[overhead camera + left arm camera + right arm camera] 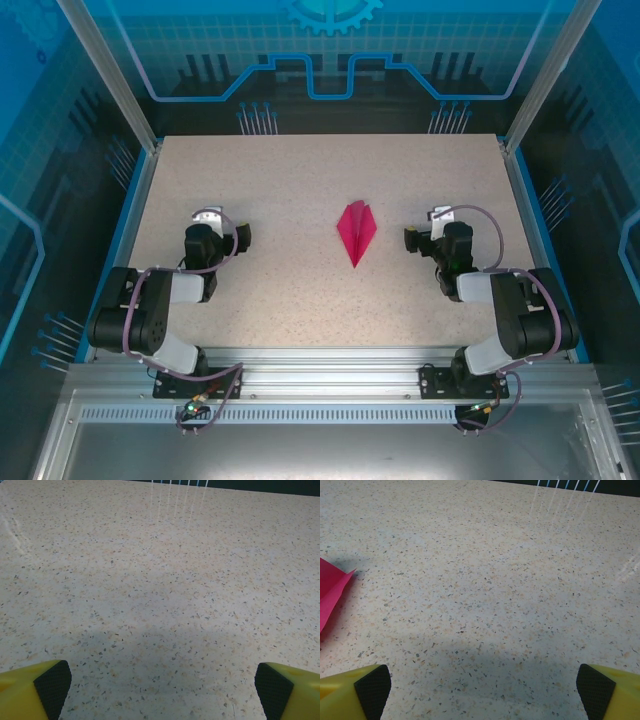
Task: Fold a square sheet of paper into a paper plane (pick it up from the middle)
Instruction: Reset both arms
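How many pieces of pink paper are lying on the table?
1. The paper plane lies slightly right of the middle of the table, its long narrow end toward the near edge. Nothing in view seems able to hide another piece.

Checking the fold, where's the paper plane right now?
In the top view the paper plane lies on the table, nearer the right hand than the left hand.

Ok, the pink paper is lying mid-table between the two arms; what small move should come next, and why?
Probably none: I'd leave both arms where they are. The paper plane already lies on the table as a pointed dart with a centre ridge. The left hand and right hand are open, empty and apart from it, so the fold looks finished.
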Robot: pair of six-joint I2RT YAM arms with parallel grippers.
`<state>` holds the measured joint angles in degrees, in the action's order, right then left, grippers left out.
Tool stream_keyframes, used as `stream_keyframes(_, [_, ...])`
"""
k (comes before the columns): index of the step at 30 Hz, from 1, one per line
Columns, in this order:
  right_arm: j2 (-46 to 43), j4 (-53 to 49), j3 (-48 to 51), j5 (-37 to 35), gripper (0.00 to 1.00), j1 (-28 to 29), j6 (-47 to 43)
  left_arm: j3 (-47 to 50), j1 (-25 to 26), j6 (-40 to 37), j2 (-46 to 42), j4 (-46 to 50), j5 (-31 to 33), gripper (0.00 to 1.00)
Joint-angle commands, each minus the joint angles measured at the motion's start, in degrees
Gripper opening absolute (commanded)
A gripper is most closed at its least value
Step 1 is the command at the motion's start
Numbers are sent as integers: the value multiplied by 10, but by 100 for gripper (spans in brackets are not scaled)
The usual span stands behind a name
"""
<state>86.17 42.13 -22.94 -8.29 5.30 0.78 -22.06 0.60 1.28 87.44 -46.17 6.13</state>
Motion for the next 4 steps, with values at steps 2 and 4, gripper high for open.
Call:
stream_keyframes(2, [-1, 20, -12, 7, 99, -9, -8, -15, 0, -13, -2, -2, -17, 98])
stream_keyframes(4, [-1, 20, -12, 7, 99, -10, -8, -14, 0, -13, -3, -3, -17, 98])
